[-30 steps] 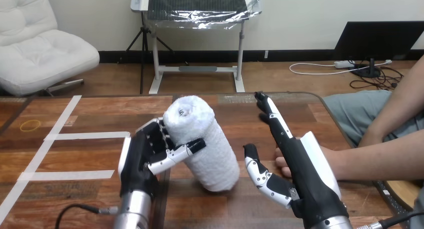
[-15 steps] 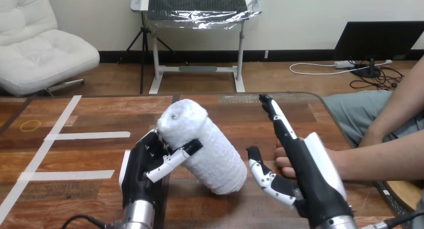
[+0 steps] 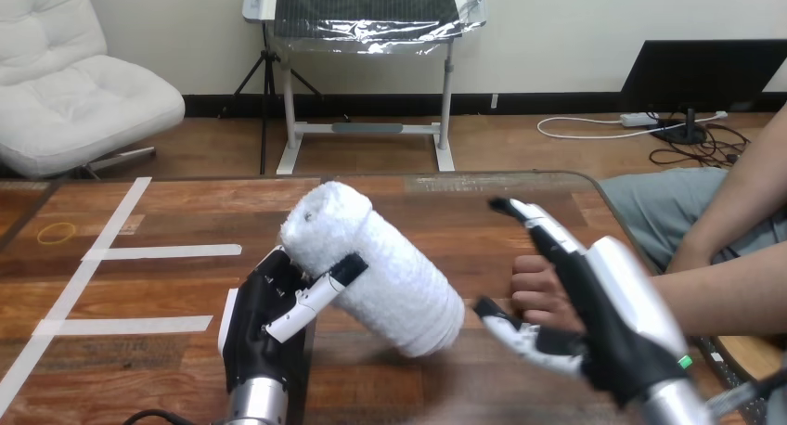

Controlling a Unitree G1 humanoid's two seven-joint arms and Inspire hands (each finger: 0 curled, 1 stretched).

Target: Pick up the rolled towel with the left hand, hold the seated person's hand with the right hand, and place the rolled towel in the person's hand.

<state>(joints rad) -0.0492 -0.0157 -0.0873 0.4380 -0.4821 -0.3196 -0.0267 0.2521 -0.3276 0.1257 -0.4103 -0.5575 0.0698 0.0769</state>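
Left hand [image 3: 267, 321]: fingers behind the rolled towel [image 3: 376, 269], thumb curled across its front. Towel tilted, upper end leaning over the hand, lower end out to the hand's right, low over the wooden table [image 3: 186, 216]; contact with the table unclear.

Right hand [image 3: 608, 300]: fingers straight, thumb spread toward the towel. The person's hand [image 3: 535, 289] sits curled just beside its palm, between fingers and thumb, partly hidden; touching or not, cannot tell.

The left hand [image 3: 264, 328] sits at the towel's [image 3: 380, 267] left end, its fingers and thumb curled round the roll, forearm upright beneath. Right of the towel, the right hand [image 3: 608, 318] has its fingers straight and its thumb spread towards the towel.
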